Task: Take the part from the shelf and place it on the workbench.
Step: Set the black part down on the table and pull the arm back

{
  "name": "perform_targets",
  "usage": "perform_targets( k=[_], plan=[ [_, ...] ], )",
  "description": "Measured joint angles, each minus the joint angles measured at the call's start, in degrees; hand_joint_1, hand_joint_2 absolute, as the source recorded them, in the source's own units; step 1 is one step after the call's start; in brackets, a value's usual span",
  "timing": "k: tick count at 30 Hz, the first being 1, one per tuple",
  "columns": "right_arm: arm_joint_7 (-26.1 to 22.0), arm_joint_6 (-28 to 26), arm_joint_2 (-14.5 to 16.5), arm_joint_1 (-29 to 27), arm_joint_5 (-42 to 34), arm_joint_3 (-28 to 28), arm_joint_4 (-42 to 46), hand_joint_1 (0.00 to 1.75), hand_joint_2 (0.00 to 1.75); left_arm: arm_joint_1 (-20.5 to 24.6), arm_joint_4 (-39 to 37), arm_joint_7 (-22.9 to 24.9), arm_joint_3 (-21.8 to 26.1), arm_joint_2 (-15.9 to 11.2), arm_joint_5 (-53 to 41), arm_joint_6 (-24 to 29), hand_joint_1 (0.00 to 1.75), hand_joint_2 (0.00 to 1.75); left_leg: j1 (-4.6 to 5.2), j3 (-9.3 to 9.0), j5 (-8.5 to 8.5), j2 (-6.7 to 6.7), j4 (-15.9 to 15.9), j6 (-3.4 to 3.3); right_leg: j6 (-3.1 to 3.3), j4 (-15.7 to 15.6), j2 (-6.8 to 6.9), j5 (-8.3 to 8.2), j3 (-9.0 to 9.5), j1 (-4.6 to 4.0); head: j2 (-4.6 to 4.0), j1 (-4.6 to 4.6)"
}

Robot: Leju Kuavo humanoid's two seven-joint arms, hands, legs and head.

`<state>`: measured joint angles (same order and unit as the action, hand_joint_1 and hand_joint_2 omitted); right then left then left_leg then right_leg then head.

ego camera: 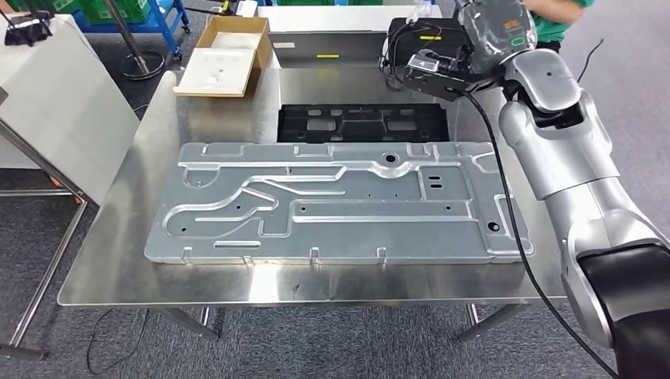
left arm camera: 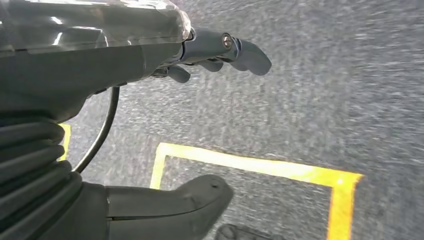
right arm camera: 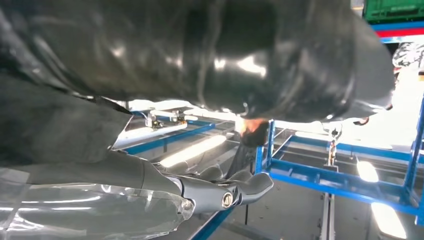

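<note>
My right hand is raised over the far right edge of the steel workbench and grips a black boxy part with cables on it. In the right wrist view the dark glossy part lies over the palm side of the right hand, whose fingers stretch out beneath it; the thumb is hidden. My left hand hangs over grey carpet, thumb and fingers apart, holding nothing.
A large silver stamped panel covers most of the workbench, with a black flat frame behind it. A cardboard box sits at the far left corner. A person in green stands beyond my right arm. Blue shelf rails lie behind the hand.
</note>
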<state>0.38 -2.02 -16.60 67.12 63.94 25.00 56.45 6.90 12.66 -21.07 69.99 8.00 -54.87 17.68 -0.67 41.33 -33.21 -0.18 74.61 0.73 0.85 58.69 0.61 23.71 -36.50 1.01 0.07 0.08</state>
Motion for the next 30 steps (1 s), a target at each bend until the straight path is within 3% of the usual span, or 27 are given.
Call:
perform_targets(
  k=[1,2,4,5,7,9,10,11,13,14,15,16,18,20,21,23,25,26,28,29,30],
  plan=[
    [0.08,0.00,-0.02,-0.10,-0.01,0.00,0.15,0.00,0.00,-0.02,0.00,0.02,0.03,0.00,0.01,0.00,0.00,1.75,-0.19,-1.16,0.86,0.00,-0.57,0.25,-0.23,0.12,0.00,-0.47,-0.72,0.17,0.00,-0.01],
    [0.21,-0.03,-0.04,-0.17,-0.01,0.00,0.32,0.00,0.00,-0.02,0.00,0.02,0.04,0.00,0.00,0.00,0.00,1.75,-0.39,-3.38,2.37,0.01,-3.27,0.47,-0.56,0.28,-0.01,-0.90,-1.37,0.38,0.00,-0.01],
    [0.76,-0.12,-0.10,-0.18,-0.24,0.00,0.57,0.00,0.00,0.11,0.00,0.03,0.04,0.02,-0.04,0.00,0.00,1.75,-0.58,-8.62,3.88,-0.08,-11.06,0.72,-1.37,0.67,-0.03,-1.62,-2.37,0.67,0.00,-0.01],
    [1.18,-0.12,-0.13,-0.20,-0.64,0.00,0.62,0.00,0.00,0.13,0.00,0.03,0.05,0.03,-0.06,-0.01,0.00,1.75,-0.52,-10.32,4.00,-0.19,-13.84,0.49,-1.82,0.76,-0.03,-2.00,-2.61,0.69,0.01,0.00],
    [2.00,0.06,-0.07,-0.19,-2.44,-0.01,0.44,0.00,0.00,0.13,0.00,0.03,0.11,0.06,-0.01,-0.01,0.00,1.75,-0.11,-11.10,3.88,-0.42,-15.64,-0.45,-2.74,0.57,-0.04,-2.88,-2.74,0.58,0.00,0.02],
    [2.88,0.38,0.09,-0.11,-5.05,-0.09,-0.28,0.00,0.00,0.17,0.00,0.03,0.23,0.07,0.17,0.00,0.00,1.75,-0.12,-10.43,4.78,-0.35,-15.83,-1.73,-3.51,0.47,-0.10,-3.08,-2.97,0.69,0.00,0.03],
    [3.38,0.50,0.14,-0.03,-6.16,-0.20,-0.87,0.00,0.00,0.22,0.00,0.07,0.28,0.08,0.26,0.01,0.00,1.75,-0.14,-9.98,5.40,-0.27,-15.99,-2.41,-3.73,1.31,-0.15,-1.90,-3.46,0.77,0.01,0.03],
    [3.90,0.56,0.14,0.10,-6.95,-0.38,-1.51,0.00,0.00,0.24,0.00,0.15,0.33,0.08,0.32,0.03,0.00,1.75,-0.17,-9.37,6.12,-0.21,-16.15,-3.02,-3.84,3.42,-0.22,0.37,-4.34,0.80,0.01,0.03],
    [4.88,0.56,0.16,0.45,-7.85,-0.87,-2.71,0.00,0.00,0.22,0.00,0.37,0.40,0.09,0.36,0.11,0.00,1.75,0.16,-7.85,7.43,-0.16,-16.13,-3.71,-3.84,10.78,-0.30,6.11,-6.68,0.63,0.01,0.03],
    [5.23,0.48,0.17,0.59,-8.07,-1.08,-3.25,0.00,0.00,0.19,0.00,0.47,0.43,0.09,0.36,0.15,0.00,1.75,0.41,-7.05,8.05,-0.16,-16.10,-3.86,-3.78,14.50,-0.31,7.96,-7.53,0.49,0.00,0.03],
    [5.48,0.30,0.19,0.67,-8.20,-1.21,-3.76,0.00,0.00,0.17,0.00,0.56,0.44,0.09,0.36,0.17,0.00,1.75,0.67,-6.31,8.62,-0.15,-16.08,-3.98,-3.61,16.82,-0.33,8.52,-7.65,0.31,0.01,0.03],
    [5.63,0.01,0.21,0.71,-8.27,-1.27,-4.20,0.00,0.00,0.16,0.00,0.63,0.46,0.09,0.36,0.18,0.00,1.75,0.95,-5.62,9.16,-0.17,-16.07,-4.08,-3.26,17.15,-0.35,7.95,-6.77,0.05,0.01,0.03],
    [5.79,-0.96,0.34,0.76,-8.43,-1.44,-4.70,0.00,0.00,0.17,0.00,0.70,0.48,0.19,0.35,0.19,0.00,1.75,1.47,-4.46,10.19,-0.21,-16.05,-4.21,-1.89,11.68,-0.46,5.56,-1.86,-0.75,0.01,0.02],
    [5.87,-2.06,0.63,0.94,-8.54,-1.71,-4.74,0.00,0.00,0.17,-0.03,0.69,0.48,0.59,0.34,0.25,0.00,1.75,1.82,-3.69,11.13,-0.25,-16.02,-4.06,-0.20,3.62,-0.44,4.98,3.92,-1.76,-0.01,0.01],
    [5.92,-2.54,0.78,1.04,-8.55,-1.81,-4.72,0.00,0.00,0.20,-0.04,0.69,0.48,0.77,0.33,0.30,0.00,1.75,1.77,-3.51,11.55,-0.24,-16.06,-3.89,0.28,1.11,-0.40,5.08,5.50,-2.18,0.00,0.01],
    [6.01,-3.20,1.01,1.08,-8.51,-1.95,-4.71,0.00,0.00,0.23,-0.04,0.68,0.48,0.85,0.33,0.43,0.00,1.75,1.67,-3.30,12.47,-0.25,-16.42,-3.33,0.48,-0.61,-0.17,4.54,5.93,-2.38,0.00,0.00],
    [6.03,-3.38,1.31,0.99,-8.41,-2.00,-4.73,0.00,0.00,0.17,-0.05,0.68,0.49,0.83,0.33,0.50,0.00,1.75,1.68,-2.75,11.45,-0.30,-15.83,-2.63,0.87,-1.63,0.09,3.13,5.50,-1.96,-0.01,0.01],
    [6.05,-3.43,1.49,0.92,-8.35,-2.01,-4.73,0.00,0.00,0.12,-0.05,0.68,0.49,0.85,0.33,0.53,0.00,1.75,1.64,-2.12,9.56,-0.30,-14.35,-2.23,1.06,-2.09,0.22,2.29,5.07,-1.61,0.00,0.01],
    [6.08,-3.71,1.84,0.74,-8.20,-2.02,-4.73,0.00,0.00,0.09,-0.07,0.68,0.50,0.89,0.33,0.55,0.00,1.75,1.06,-0.19,3.93,-0.23,-7.98,-1.35,1.10,-2.32,0.32,0.83,3.56,-1.21,0.00,0.01],
    [6.10,-3.91,1.91,0.57,-8.13,-2.02,-4.73,0.00,0.00,0.08,-0.07,0.68,0.50,0.89,0.32,0.55,0.00,1.75,0.71,0.60,1.91,-0.22,-4.27,-0.90,0.89,-2.27,0.34,0.16,2.65,-1.02,0.00,0.01],
    [6.13,-4.11,1.98,0.32,-8.08,-2.03,-4.73,0.00,0.00,0.07,-0.07,0.68,0.50,0.84,0.32,0.57,0.00,1.75,0.34,0.93,1.10,-0.20,-1.36,-0.43,0.60,-2.17,0.36,-0.50,1.71,-0.78,-0.01,0.01]
  ],
)
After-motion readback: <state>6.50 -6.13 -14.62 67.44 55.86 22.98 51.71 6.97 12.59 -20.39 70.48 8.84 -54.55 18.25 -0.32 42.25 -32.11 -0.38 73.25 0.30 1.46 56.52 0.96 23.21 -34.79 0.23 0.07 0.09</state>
